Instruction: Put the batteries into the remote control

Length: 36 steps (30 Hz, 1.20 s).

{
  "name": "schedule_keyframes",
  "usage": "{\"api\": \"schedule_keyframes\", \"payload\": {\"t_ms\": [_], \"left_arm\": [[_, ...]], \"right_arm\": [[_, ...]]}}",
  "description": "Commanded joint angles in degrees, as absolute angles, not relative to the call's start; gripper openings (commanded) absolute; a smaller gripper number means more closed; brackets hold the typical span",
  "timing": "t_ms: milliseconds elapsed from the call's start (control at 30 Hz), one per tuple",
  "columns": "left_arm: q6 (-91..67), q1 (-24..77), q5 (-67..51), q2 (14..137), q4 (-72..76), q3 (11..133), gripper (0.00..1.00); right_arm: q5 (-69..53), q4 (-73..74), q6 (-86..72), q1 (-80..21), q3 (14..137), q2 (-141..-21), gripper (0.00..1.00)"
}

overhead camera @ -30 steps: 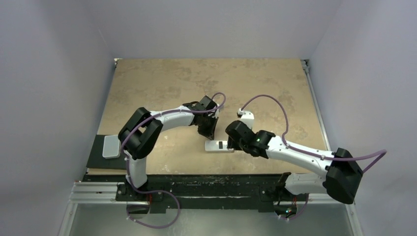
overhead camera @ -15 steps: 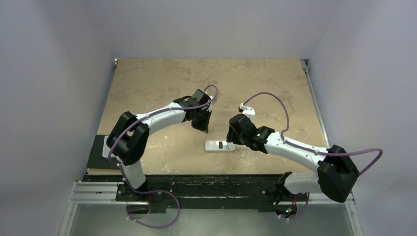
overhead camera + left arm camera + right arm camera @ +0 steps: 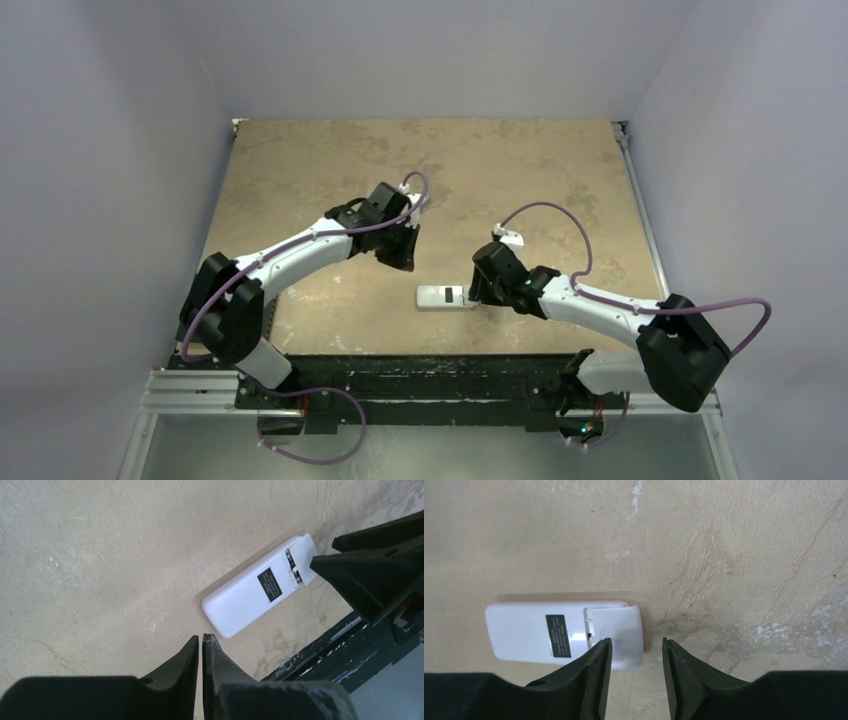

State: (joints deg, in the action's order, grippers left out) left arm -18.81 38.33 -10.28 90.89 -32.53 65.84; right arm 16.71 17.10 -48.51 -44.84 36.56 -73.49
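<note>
Surface: a tan, mottled table [image 3: 330,170], scuffed and stained in patches, closed in on three sides by plain pale walls [image 3: 450,50]. A black rail [image 3: 420,375] runs along the near edge, where both arms are mounted.

Item: the remote control [image 3: 445,297] lies flat on the table near the front edge, towards the middle, back side up. It is a white rectangular handset with a small black label [image 3: 558,635] on its back. The panel at its right end sits slightly off the body, and the left wrist view shows a narrow gap there with dark and metallic bits. Whether batteries are inside cannot be told.

Right gripper [image 3: 635,644]: jaws apart, gripping nothing, poised over the remote's right end.

Left gripper [image 3: 201,639]: fingers all but together, nothing between them, well clear of the remote.

Change noted: a second ago the left gripper hung just behind the remote; it has since drawn back to the left. The remote has not moved, and the right gripper remains at its end.
</note>
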Motion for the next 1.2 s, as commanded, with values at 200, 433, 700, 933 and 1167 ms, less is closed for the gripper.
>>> {"api": "schedule_keyframes", "payload": {"t_ms": [200,433,700,933,1167], "left_arm": [[-16.4,38.1,-13.1,85.1,-29.8,59.6,0.08],[-16.6,38.1,-13.1,85.6,-28.8,58.4,0.07],[-16.4,38.1,-12.7,85.7,-28.6,58.4,0.07],[-16.2,38.0,-12.4,85.7,-28.8,58.5,0.07],[-16.3,37.9,-13.4,86.5,-28.7,58.6,0.07]], "right_arm": [[15.1,14.1,-49.3,-44.2,35.2,-73.1,0.48],[14.2,13.4,-49.3,-44.1,35.4,-74.6,0.48],[14.2,13.6,-48.9,-44.2,36.1,-76.2,0.47],[12.5,13.3,-47.5,-44.2,36.7,-77.8,0.46],[11.0,12.7,-47.0,-44.2,36.8,-77.7,0.41]]}}
